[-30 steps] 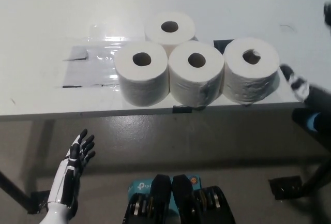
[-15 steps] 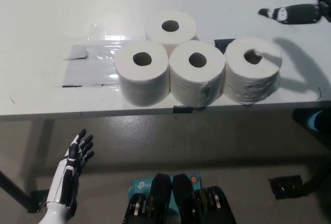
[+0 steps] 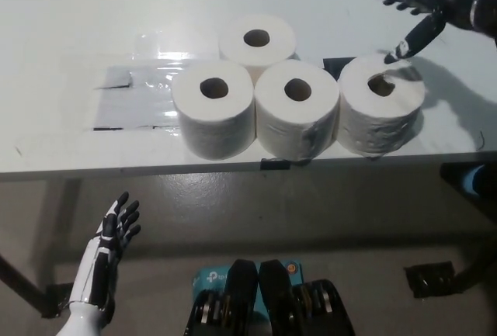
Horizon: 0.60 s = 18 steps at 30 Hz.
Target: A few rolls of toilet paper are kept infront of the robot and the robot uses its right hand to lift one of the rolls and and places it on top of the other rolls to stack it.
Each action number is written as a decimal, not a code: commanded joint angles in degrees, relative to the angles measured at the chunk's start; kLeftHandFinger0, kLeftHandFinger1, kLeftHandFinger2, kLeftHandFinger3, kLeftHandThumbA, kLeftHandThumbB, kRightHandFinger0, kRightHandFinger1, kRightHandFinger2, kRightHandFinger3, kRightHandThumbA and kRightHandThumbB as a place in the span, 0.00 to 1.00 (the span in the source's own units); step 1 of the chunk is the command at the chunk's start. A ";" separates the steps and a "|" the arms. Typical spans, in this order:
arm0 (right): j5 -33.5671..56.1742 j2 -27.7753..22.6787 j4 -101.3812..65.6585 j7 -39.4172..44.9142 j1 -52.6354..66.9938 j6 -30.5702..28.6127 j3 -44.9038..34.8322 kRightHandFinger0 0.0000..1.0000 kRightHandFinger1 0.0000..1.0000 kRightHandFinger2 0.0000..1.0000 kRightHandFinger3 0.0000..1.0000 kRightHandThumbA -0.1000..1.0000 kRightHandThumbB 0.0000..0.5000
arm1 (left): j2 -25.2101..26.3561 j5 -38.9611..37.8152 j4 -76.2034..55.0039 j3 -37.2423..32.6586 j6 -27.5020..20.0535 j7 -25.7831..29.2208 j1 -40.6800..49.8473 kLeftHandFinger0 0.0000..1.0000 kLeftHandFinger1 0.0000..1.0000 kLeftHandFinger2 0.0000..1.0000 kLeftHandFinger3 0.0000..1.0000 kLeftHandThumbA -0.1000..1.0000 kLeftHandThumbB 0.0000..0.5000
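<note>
I have the right hand [image 3: 415,12] up over the far right of the worktop [image 3: 70,10], fingers spread wide and holding nothing. One fingertip reaches down toward the top rim of the right roll [image 3: 381,105]; I cannot tell whether it touches the paper or just hangs above it.

Four rolls stand upright on the worktop. Three sit in a row close to the near edge: the left roll [image 3: 213,109], the middle roll [image 3: 297,110] and the right roll, each pressed against its neighbour. The back roll [image 3: 257,39] stands behind the gap between the left and middle ones. A sheet of clear film [image 3: 128,91] lies to the left of them. The left hand [image 3: 101,266] is held at my left, just above worktop height and in front of the near edge, fingers open.

My guess is the right roll is the one to lift, and the grasp has not begun. The risks from here:

- The hand sits behind and to the right of the roll, not centred. Closing from there could catch only the rim and tip it.
- The row is near the front edge. A shove forward could send a roll to the floor.
- The right roll touches the middle one, so fingers have little room on that side and may drag the neighbour.
- Soft paper may crush and slip under a tight grip.
</note>
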 commanded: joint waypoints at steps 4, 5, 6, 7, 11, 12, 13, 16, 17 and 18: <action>-4.44 -0.45 6.21 11.34 -11.90 -1.08 3.13 1.00 1.00 1.00 1.00 0.86 0.94 | 0.64 -0.99 -2.76 1.06 -0.95 -0.36 -1.02 1.00 1.00 1.00 1.00 1.00 0.22; -4.55 -0.33 6.67 11.50 -12.13 -1.48 3.16 1.00 1.00 1.00 1.00 0.86 0.94 | 0.62 -1.01 -2.77 1.08 -0.98 -0.35 -1.01 1.00 1.00 1.00 1.00 1.00 0.22; -4.85 -0.07 7.34 11.86 -12.59 -2.03 3.34 1.00 1.00 1.00 1.00 0.88 0.93 | 0.60 -1.16 -2.89 1.14 -0.87 -0.41 -0.97 1.00 1.00 1.00 1.00 1.00 0.21; -4.81 0.13 8.03 12.12 -12.86 -2.43 3.17 1.00 1.00 1.00 1.00 0.88 0.93 | 0.61 -1.09 -2.94 1.16 -0.88 -0.40 -0.94 1.00 1.00 1.00 1.00 1.00 0.19; -5.18 0.81 10.45 12.82 -13.66 -5.40 2.82 1.00 1.00 1.00 1.00 0.94 0.93 | 0.60 -1.21 -2.57 1.15 -1.13 -0.58 -1.06 1.00 1.00 1.00 1.00 1.00 0.21; -5.34 0.90 10.78 12.84 -13.73 -5.83 2.77 1.00 1.00 1.00 1.00 0.94 0.93 | 0.61 -1.26 -2.52 1.16 -1.20 -0.62 -1.06 1.00 1.00 1.00 1.00 1.00 0.21; -5.22 1.09 11.10 12.60 -13.67 -5.91 2.40 1.00 1.00 1.00 1.00 0.94 0.93 | 0.58 -1.36 -2.58 1.17 -1.10 -0.63 -1.05 1.00 1.00 1.00 1.00 1.00 0.19; -5.75 1.41 11.49 12.87 -13.65 -7.35 2.54 1.00 1.00 1.00 1.00 0.96 0.92 | 0.58 -1.48 -2.95 1.13 -0.90 -0.69 -1.01 1.00 1.00 1.00 1.00 1.00 0.16; -5.71 1.59 11.86 13.11 -13.71 -7.48 2.38 1.00 1.00 1.00 1.00 0.97 0.92 | 0.54 -1.30 -3.02 1.11 -0.90 -0.57 -1.01 1.00 1.00 1.00 1.00 1.00 0.13; -5.51 1.75 12.31 13.10 -13.50 -7.47 2.05 1.00 1.00 1.00 1.00 0.96 0.92 | 0.60 -1.10 -3.09 1.07 -0.51 -0.51 -1.04 1.00 1.00 1.00 1.00 1.00 0.16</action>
